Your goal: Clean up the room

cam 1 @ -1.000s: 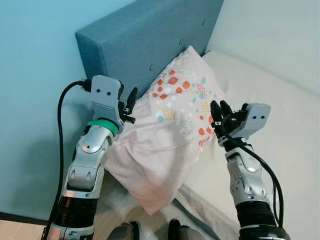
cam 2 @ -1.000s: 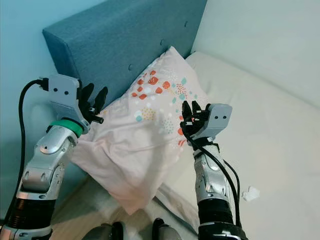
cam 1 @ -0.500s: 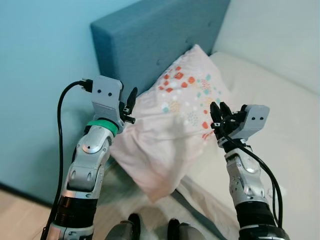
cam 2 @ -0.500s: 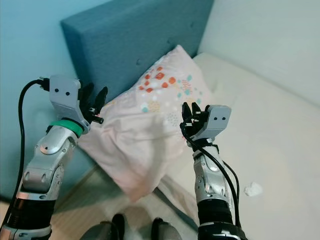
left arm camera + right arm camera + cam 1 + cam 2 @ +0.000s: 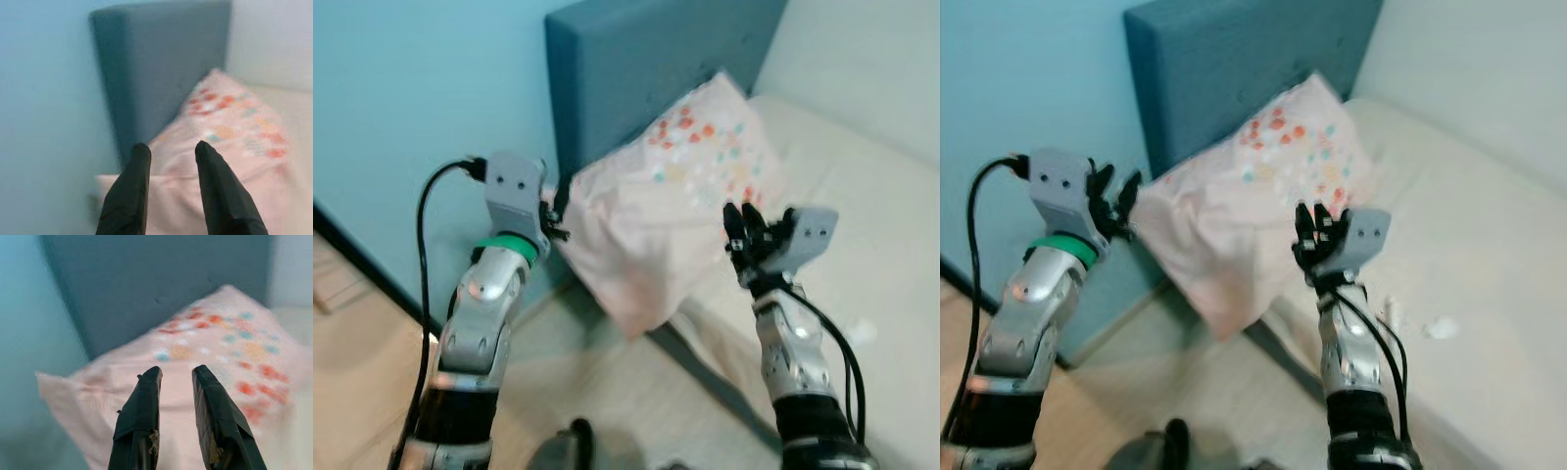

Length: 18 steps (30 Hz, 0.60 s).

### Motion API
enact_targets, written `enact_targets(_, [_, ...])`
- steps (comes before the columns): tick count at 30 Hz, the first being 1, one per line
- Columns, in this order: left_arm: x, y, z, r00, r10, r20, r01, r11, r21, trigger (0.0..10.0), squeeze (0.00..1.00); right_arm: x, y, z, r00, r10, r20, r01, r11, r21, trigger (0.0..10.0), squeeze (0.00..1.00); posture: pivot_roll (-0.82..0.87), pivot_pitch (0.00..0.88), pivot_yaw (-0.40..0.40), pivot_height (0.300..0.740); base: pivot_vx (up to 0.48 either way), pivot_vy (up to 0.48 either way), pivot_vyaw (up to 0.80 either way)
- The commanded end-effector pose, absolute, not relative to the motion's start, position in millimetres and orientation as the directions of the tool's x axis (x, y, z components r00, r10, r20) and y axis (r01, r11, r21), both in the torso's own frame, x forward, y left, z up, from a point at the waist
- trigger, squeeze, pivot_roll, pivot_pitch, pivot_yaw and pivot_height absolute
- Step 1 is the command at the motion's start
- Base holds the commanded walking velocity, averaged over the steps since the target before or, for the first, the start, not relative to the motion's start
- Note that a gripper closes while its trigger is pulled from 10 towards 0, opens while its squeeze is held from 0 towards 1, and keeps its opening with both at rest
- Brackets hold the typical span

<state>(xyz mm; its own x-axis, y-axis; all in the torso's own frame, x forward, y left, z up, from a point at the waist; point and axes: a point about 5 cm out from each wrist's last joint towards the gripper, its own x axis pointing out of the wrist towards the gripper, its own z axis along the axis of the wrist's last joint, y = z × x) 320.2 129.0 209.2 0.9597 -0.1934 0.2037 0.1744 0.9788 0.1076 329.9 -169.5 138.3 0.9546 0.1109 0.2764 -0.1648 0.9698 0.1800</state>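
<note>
1. Pillow (image 5: 685, 186) leans against the headboard (image 5: 636, 69), one corner overhanging the bed (image 5: 862, 196).
2. Left gripper (image 5: 168, 149) and right gripper (image 5: 176, 374) hover beside it, fingers spread, holding nothing.
3. Straightening appears underway; next likely calls for pushing it squarely onto the bed.

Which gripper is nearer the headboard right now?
Left. The left gripper sits at the pillow's corner, right beside the headboard; the right gripper is at the pillow's far edge, over the mattress.

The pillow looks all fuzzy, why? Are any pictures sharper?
Both eye views are smeared, so the pillow and its dots look soft, probably because the head camera is moving. Left wrist view: left pincer fairly crisp, headboard hazy. Right wrist view: right pincer sharper, pillow blurred.
</note>
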Motion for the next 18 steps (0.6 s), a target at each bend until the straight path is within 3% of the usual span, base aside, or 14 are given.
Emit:
enact_targets(1, [320.3,123.9,204.4,0.959,-0.223,0.174,0.209,0.973,0.095,10.0,0.00,329.0,-177.3,136.7,0.959,0.082,0.270,-0.137,0.972,0.192,10.0,0.00,0.09,0.090,-0.008,0.740,0.000,0.000,-0.78])
enact_targets(8, [321.2,123.3,202.8,0.960,-0.230,0.158,0.229,0.973,0.028,10.0,0.00,329.5,-177.9,136.3,0.960,0.079,0.269,-0.135,0.971,0.197,10.0,0.00,0.09,0.089,-0.007,0.740,0.000,0.000,-0.77])
enact_targets(18, [321.3,124.6,201.8,0.961,-0.224,0.164,0.221,0.974,0.040,10.0,0.00,329.8,-178.1,134.9,0.960,0.081,0.267,-0.137,0.970,0.199,10.0,0.00,0.09,0.082,-0.005,0.740,0.000,0.000,-0.78])
